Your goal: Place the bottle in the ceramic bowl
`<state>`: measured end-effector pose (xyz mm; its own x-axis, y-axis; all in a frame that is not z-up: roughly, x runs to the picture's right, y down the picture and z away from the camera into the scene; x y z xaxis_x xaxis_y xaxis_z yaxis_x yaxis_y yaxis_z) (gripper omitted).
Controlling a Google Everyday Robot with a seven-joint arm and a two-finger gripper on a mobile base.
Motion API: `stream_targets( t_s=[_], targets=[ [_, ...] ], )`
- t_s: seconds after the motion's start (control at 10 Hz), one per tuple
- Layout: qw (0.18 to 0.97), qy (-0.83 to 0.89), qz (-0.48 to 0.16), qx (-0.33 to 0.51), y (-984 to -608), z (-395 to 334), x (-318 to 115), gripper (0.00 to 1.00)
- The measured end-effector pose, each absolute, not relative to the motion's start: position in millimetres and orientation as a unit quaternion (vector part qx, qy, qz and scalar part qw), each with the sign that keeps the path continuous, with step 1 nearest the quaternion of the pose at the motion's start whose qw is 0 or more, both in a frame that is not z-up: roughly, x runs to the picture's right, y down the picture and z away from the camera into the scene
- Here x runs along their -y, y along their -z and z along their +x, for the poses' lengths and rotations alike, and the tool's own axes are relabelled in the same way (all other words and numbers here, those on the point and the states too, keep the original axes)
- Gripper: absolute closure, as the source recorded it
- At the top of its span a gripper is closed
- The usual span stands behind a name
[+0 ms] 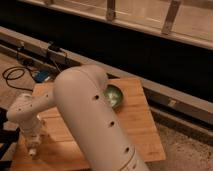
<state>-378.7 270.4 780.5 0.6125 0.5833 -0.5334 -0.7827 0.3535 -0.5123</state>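
While the gripper (pixel 32 149) hangs at the table's (pixel 145 135) near-left corner, the ceramic bowl (pixel 115 95) sits by its far edge.
Whether it grasps the bottle, I cannot tell; carry high, centre over the ceramic bowl, lower gently.

One bowl (pixel 116 95); one end effector (pixel 33 149), lower-left.

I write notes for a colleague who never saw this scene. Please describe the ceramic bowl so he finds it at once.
Find the wooden table; the thick white robot arm crosses it, and its gripper hangs at the lower left of the view. The ceramic bowl sits toward the table's far edge, partly hidden behind the arm. It is the only round, glossy green thing there.
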Motion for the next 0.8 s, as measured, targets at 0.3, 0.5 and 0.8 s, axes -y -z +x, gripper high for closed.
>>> stream_targets(
  t_s=[0.3,0.5,0.8],
  targets=[
    [0.814,-0.418,-0.380,-0.132,-780.7,-376.1,-269.4,0.77],
    [0.821,-0.414,-0.373,-0.123,-770.5,-377.0,-266.4,0.96],
    [0.827,-0.425,-0.353,-0.104,-745.4,-367.1,-246.8,1.00]
  ],
)
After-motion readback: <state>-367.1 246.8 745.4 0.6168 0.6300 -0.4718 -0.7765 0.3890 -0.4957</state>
